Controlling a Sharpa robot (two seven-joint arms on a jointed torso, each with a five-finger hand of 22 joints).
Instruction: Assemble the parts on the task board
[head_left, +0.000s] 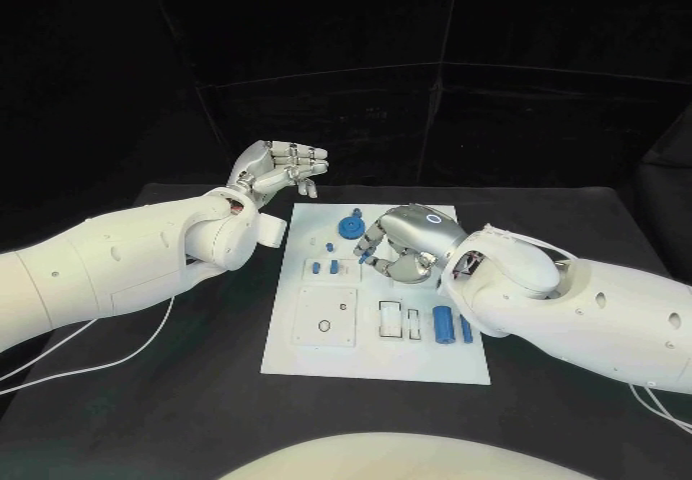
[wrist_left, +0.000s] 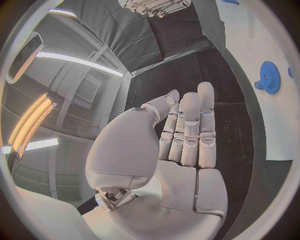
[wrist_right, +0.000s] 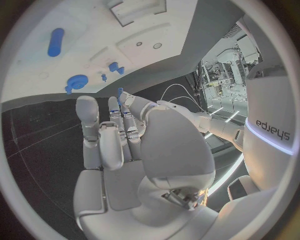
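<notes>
On the left side of the black table (head_left: 144, 400), the left hand (head_left: 281, 165) is up in the air, past the far left corner of the white board (head_left: 375, 350). Its palm faces sideways and its fingers are straight and close side by side. It holds nothing.

Next comes the white board, lying flat in the middle of the table. Near its far edge sits a blue gear (head_left: 351, 224), which the left wrist view also shows on the board (wrist_left: 269, 77). A little nearer the robot, on the left part of the board, are small blue pieces (head_left: 325, 266). Closer still there is a square plate (head_left: 327, 317) with little holes, and beside it some narrow slots (head_left: 400, 320).

More to the right, two blue rods (head_left: 453, 326) lie side by side on the board, close to the right arm.

Over the far right part of the board is the right hand (head_left: 401, 240). It hangs in the air, with its fingers curled down toward the board next to the small blue pieces. I cannot tell if it is pinching anything. From the right wrist view, its fingers (wrist_right: 119, 130) look unevenly bent, with the gear (wrist_right: 76, 82) and one rod (wrist_right: 55, 42) beyond them.
</notes>
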